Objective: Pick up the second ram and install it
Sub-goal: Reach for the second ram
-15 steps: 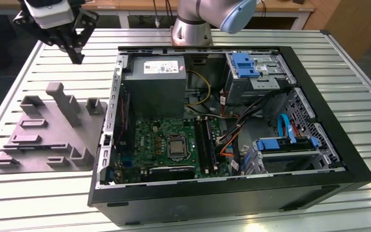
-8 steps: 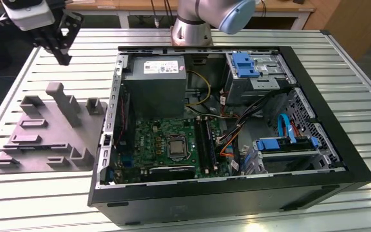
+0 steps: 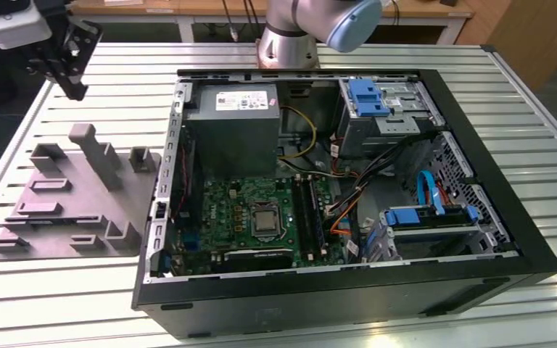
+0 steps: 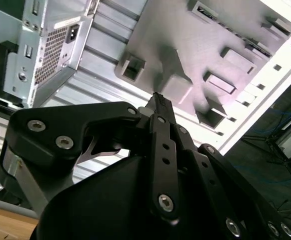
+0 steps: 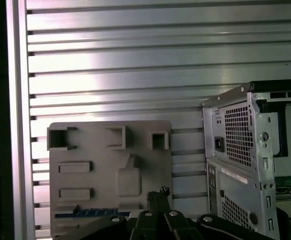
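My gripper [image 3: 73,90] hangs high over the table's far corner at the exterior view's left, beyond the grey holder tray [image 3: 66,217] and apart from it. In both wrist views its black fingertips [image 4: 158,98] meet, with nothing between them. In the first wrist view a thin dark blue strip, the second ram [image 5: 83,213], lies along one edge of the holder tray [image 5: 95,150], close to my gripper [image 5: 158,192]. The open computer case [image 3: 336,188] lies beside the tray. Its green motherboard [image 3: 249,210] carries long dark memory slots [image 3: 307,206].
The tray has tall grey posts [image 3: 90,148] and low blocks. Inside the case are a grey power supply box [image 3: 232,127], blue drive brackets [image 3: 368,98] and loose cables [image 3: 356,188]. The arm's base [image 3: 289,43] stands behind the case on the slatted aluminium table [image 3: 66,304].
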Action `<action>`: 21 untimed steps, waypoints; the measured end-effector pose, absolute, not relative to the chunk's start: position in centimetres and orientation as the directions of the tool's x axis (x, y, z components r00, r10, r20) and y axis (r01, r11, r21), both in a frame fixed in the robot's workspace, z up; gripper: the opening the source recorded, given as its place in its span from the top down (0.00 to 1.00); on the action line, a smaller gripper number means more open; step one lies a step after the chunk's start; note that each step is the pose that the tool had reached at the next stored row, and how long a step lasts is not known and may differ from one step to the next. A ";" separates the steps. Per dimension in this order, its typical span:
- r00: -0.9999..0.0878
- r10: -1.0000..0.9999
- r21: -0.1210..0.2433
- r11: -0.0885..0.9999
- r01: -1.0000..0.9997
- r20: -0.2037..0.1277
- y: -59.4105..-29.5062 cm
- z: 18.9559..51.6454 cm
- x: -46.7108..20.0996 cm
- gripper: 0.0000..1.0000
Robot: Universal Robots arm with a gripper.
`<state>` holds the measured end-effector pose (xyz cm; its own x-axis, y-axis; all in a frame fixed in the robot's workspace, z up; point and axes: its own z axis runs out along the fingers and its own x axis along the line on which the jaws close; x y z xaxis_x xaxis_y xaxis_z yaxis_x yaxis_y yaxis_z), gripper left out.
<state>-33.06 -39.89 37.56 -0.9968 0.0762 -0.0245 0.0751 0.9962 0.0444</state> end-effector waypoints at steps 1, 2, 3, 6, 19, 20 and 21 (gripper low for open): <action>-0.997 0.076 0.044 0.996 0.075 -0.024 -39.9 37.5 -33.4 0.90; -0.997 0.076 0.044 0.996 0.075 -0.024 -39.9 37.5 -33.7 0.90; -0.997 0.076 0.044 0.996 0.075 -0.025 -39.9 37.4 -34.0 0.90; -0.997 0.076 0.044 0.996 0.075 -0.024 -39.9 37.3 -34.9 0.90; -0.997 0.076 0.044 0.996 0.075 -0.024 -40.0 36.4 -38.0 0.90; -0.997 0.076 0.044 0.996 0.075 -0.024 -40.1 36.4 -38.2 0.90; -0.997 0.076 0.044 0.996 0.075 -0.024 -40.2 36.3 -38.3 0.90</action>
